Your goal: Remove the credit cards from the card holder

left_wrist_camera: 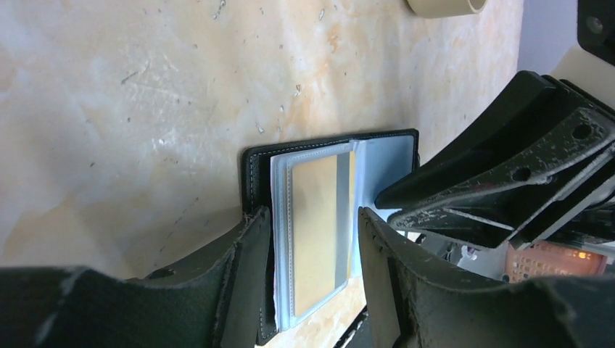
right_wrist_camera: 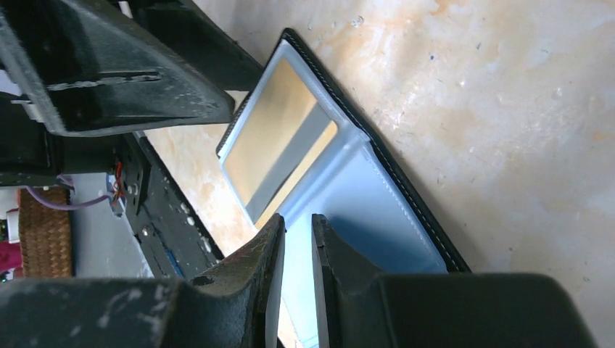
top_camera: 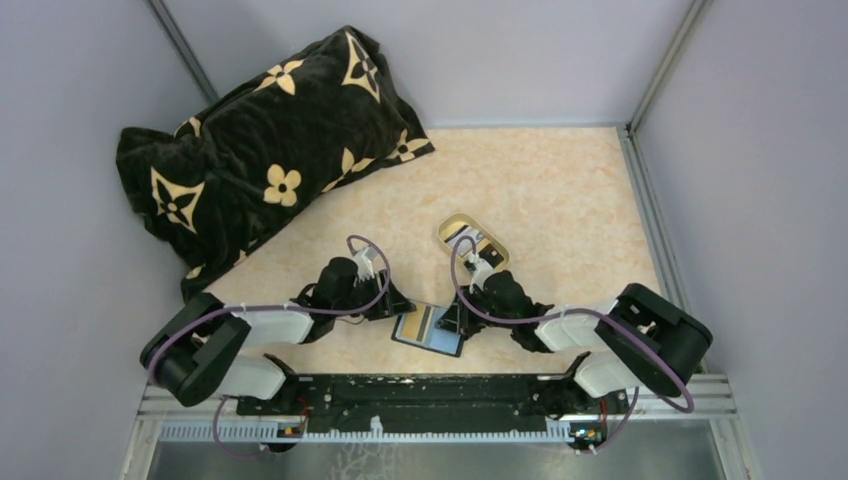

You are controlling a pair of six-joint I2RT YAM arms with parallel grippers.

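Now, the card holder (top_camera: pixel 428 328) lies open at lower centre. Your left jaws straddle the orange-yellow card (right_wrist_camera: pixel 272 123), half-open and empty. Right jaws are nearly closed; I cannot tell their hold. Pull early and the holder may drag along.

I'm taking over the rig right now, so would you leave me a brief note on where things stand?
Left gripper: fingers apart, one either side of the clear sleeve; I cannot tell whether they grip it.
Right gripper: fingers almost together over the grey-blue inner panel; grip unclear.
Card holder: lying open on the table between the two grippers.
Orange-yellow card: inside its sleeve.
Done: the holder is open.
Left: the orange-yellow card; others are already out in the beige tray.
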